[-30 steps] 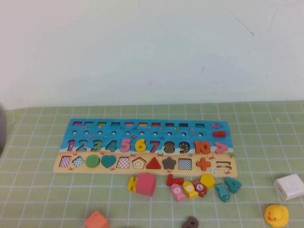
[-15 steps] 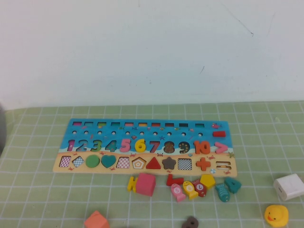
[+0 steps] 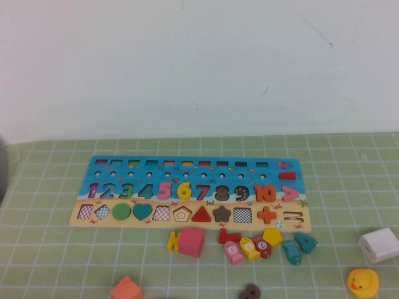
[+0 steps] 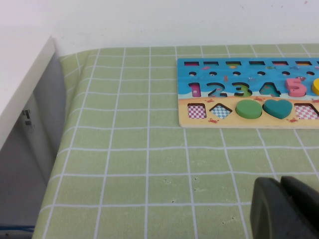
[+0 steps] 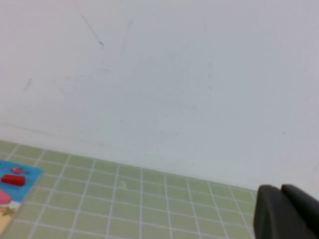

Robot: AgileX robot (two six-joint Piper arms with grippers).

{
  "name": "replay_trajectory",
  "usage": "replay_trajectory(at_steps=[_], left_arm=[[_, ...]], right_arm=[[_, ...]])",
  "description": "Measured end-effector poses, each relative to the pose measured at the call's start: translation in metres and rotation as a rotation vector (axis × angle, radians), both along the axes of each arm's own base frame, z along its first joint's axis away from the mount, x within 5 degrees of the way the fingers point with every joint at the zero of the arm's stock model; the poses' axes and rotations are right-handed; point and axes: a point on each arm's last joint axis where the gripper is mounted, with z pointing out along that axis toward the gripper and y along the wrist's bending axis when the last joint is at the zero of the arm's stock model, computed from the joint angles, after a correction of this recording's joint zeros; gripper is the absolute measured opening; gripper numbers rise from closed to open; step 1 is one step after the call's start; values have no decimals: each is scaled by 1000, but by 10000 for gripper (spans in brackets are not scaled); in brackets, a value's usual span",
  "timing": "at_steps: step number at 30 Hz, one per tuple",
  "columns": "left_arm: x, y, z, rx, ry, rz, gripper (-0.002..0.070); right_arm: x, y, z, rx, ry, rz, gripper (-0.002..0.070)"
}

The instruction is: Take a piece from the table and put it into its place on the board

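Observation:
The board [image 3: 187,167] lies across the middle of the green checked cloth, with numerals 1 to 10 on its blue part. The yellow numeral 6 [image 3: 184,190] sits in its recess between the pink 5 and the red 7. Neither gripper shows in the high view. In the left wrist view my left gripper [image 4: 280,181] is shut and empty, high over bare cloth, well short of the board's left end [image 4: 199,117]. In the right wrist view my right gripper [image 5: 280,189] is shut and empty, facing the wall, with only the board's right corner [image 5: 20,186] in sight.
Loose pieces lie in front of the board: a pink cube [image 3: 191,242], a yellow pentagon [image 3: 272,237], fish pieces [image 3: 249,248] and a teal fish [image 3: 292,252]. A white box [image 3: 379,245] and a yellow duck [image 3: 362,282] are at the right, an orange block [image 3: 126,289] at the front.

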Motion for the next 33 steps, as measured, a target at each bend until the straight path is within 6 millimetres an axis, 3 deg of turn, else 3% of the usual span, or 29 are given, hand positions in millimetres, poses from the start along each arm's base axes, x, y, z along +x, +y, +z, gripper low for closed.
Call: replay_trajectory(at_steps=[12,20,33], left_arm=[[0,0,0,0,0,0,-1],[0,0,0,0,0,0,-1],[0,0,0,0,0,0,-1]], right_arm=[[-2,1,-15,127,154,-5,-1],[-8,0,-30,330,287,-31,-1],[-9,0,-33,360,323,-45,-1]])
